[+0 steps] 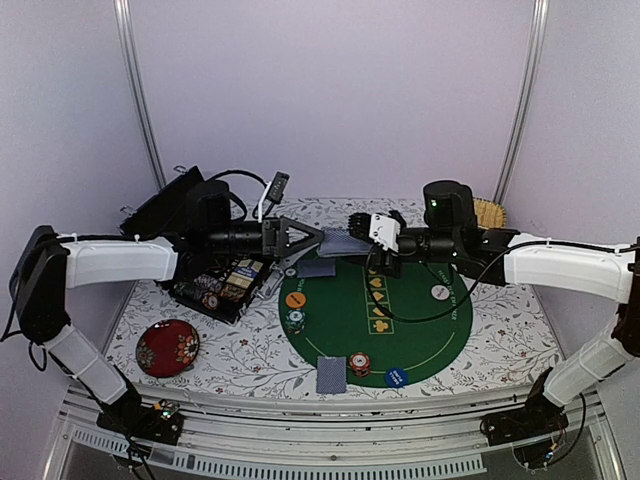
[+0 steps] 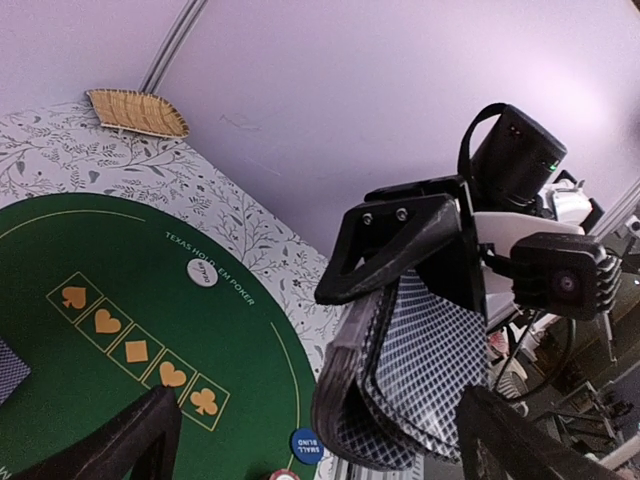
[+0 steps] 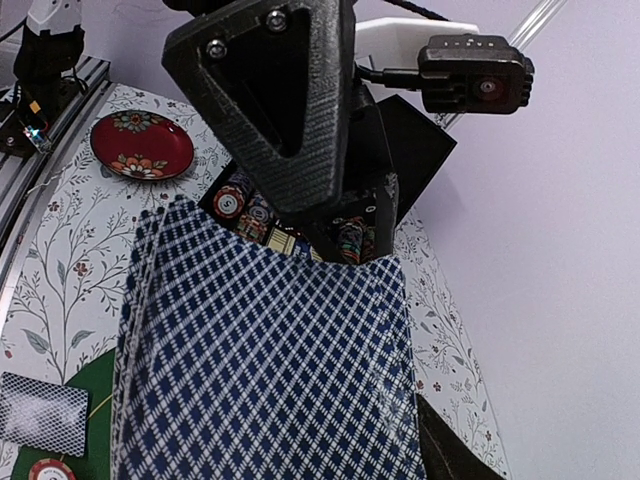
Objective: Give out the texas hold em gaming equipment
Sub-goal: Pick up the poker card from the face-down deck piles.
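Two arms, top view: both meet over the far edge of the green mat (image 1: 420,330) on the table (image 1: 250,355).
Left end effector (image 1: 298,240): jaws spread wide, gripping nothing.
Right end effector (image 1: 355,238): closed on the deck of cards (image 1: 338,243), held in the air.
Far card (image 1: 316,268): face down at the mat's far edge.
Near card (image 1: 331,374): just beside the red chip stack (image 1: 360,362) and near the blue disc (image 1: 396,377).
Left side of mat: orange disc (image 1: 294,299), green chip stack (image 1: 294,319).
White disc (image 1: 440,292): right side of mat.
Off the mat: chip case (image 1: 220,285), floral dish (image 1: 167,347), woven piece (image 1: 488,212).
Left wrist view: deck (image 2: 400,380) sits fanned between the left fingers (image 2: 110,450); contact cannot be told.
Right wrist view: deck (image 3: 265,370) fills the foreground, with a left finger (image 3: 270,100) above it.
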Controlling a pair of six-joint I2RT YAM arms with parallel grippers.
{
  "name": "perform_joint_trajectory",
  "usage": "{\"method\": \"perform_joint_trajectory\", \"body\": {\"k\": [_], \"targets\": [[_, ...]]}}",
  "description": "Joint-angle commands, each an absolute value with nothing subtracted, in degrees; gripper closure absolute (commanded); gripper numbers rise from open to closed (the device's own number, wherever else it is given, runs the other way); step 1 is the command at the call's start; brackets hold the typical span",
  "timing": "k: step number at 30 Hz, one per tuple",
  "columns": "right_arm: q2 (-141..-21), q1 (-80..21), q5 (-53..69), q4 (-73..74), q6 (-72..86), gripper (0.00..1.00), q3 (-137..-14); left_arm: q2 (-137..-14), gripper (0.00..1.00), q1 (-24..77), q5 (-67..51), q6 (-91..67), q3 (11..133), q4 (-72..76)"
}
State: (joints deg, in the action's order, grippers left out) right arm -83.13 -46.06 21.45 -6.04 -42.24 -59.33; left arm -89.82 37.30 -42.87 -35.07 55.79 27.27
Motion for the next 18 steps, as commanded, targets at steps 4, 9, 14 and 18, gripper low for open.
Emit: {"method": "perform_joint_trajectory", "body": {"k": [4, 9, 14, 18], "targets": [[-84.7, -46.2, 21.9, -7.7, -42.6, 0.52, -62.0, -91.8, 0.04, 38.7, -45.7, -38.4, 55.2, 34.2], [-85.5, -46.5, 21.4, -7.7, -43.1, 0.52, -62.8, -93.6, 0.22, 39.1, -45.9, -37.9, 56.5, 32.7], [-86.0, -46.7, 21.3, -7.7, -43.3, 0.52, -63.3, -94.1, 0.41, 39.7, -46.8, -37.2, 57.3, 32.3], [-86.2, -46.7, 21.2, -7.6, -43.3, 0.53, -63.4, -94.0, 0.61, 39.9, -48.1, -37.0, 57.2, 33.1]]}}
